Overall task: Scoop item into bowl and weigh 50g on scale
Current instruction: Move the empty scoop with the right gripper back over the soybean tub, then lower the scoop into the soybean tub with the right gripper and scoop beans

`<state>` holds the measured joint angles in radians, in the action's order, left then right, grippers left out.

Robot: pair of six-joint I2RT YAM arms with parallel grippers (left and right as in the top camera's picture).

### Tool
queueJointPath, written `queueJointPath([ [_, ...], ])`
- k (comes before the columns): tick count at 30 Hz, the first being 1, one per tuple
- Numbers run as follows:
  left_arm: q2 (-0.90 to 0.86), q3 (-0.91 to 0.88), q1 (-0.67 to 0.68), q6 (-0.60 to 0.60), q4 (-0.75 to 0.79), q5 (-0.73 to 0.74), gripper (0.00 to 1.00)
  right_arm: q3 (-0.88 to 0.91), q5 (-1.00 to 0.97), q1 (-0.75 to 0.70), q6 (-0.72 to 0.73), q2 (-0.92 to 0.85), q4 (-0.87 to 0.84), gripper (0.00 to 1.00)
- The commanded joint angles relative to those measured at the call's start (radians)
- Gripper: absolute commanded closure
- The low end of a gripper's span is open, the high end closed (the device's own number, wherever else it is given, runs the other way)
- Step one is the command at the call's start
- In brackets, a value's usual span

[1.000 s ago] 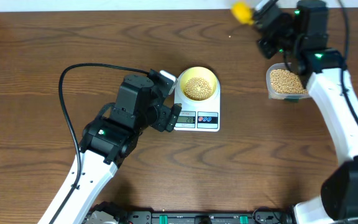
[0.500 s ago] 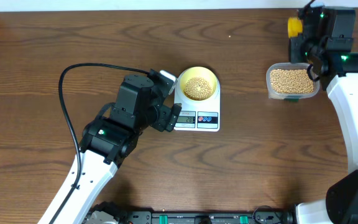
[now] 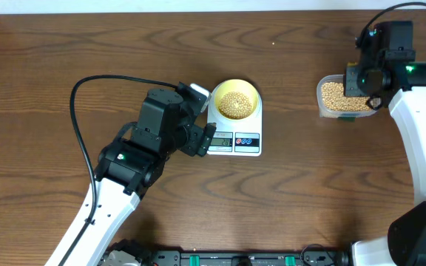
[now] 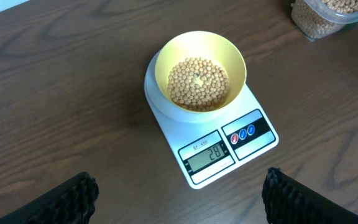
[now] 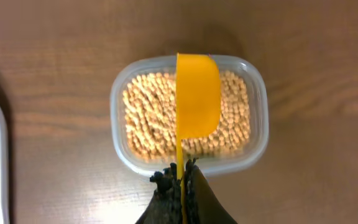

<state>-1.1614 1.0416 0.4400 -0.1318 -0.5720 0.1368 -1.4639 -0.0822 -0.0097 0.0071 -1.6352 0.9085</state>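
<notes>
yellow scoop clamped by right gripper over tub | beans held in bowl on scale, tub at its 3 o'clock | left gripper spread wide, empty

I see the pale-yellow bowl upright on the flat white scale at mid-worktop. Tan beans cover its bottom. The scale's display, toward the worktop's front edge, reads 28.
</notes>
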Motion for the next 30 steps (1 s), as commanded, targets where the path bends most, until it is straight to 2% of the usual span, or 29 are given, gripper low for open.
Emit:
queueJointPath([
  [1,-0.002,-0.002,-0.002,-0.003,0.001,0.01,0.14,-0.013,-0.071,-0.004,0.023,0.014,0.044,0.99],
  [12,-0.002,-0.002,-0.002,-0.003,0.001,0.01,0.14,-0.011,-0.129,-0.005,0.022,0.003,0.042,0.99],
  [30,-0.002,-0.002,-0.002,-0.003,0.001,0.01,0.14,-0.011,-0.188,-0.005,0.023,-0.146,0.034,0.98],
])
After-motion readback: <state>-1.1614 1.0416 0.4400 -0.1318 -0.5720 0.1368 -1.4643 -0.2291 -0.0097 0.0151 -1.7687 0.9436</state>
